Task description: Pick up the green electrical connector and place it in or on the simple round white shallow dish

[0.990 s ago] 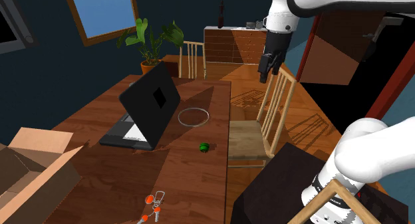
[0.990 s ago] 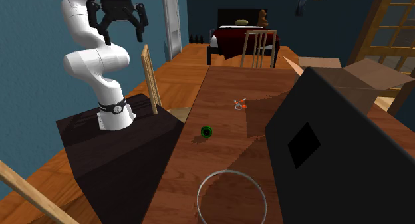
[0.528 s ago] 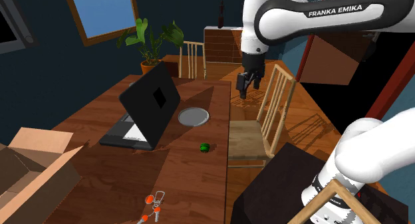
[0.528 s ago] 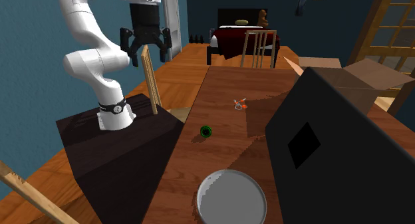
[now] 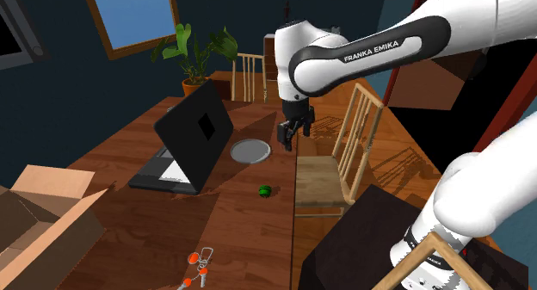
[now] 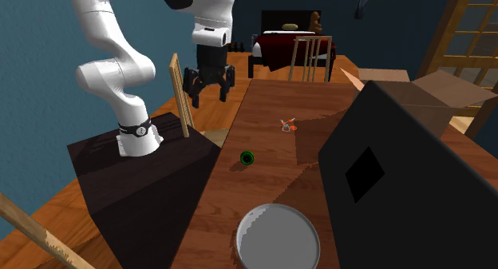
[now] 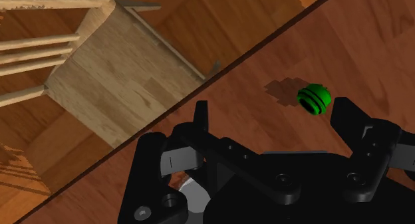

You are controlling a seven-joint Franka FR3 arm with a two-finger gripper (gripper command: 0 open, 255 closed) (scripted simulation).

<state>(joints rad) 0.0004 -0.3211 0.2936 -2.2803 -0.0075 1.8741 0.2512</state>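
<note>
While the green connector (image 5: 265, 191) lies on the table (image 5: 245, 224), the tool (image 5: 287, 135) is held wide open, empty, above the table's edge.

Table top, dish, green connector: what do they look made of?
Table top: reddish-brown wood, visible grain, mild sheen. Dish: flat matte grey with a thin pale rim, no texture, so material unclear. Connector: smooth bright green, ridged body, probably plastic.
</note>
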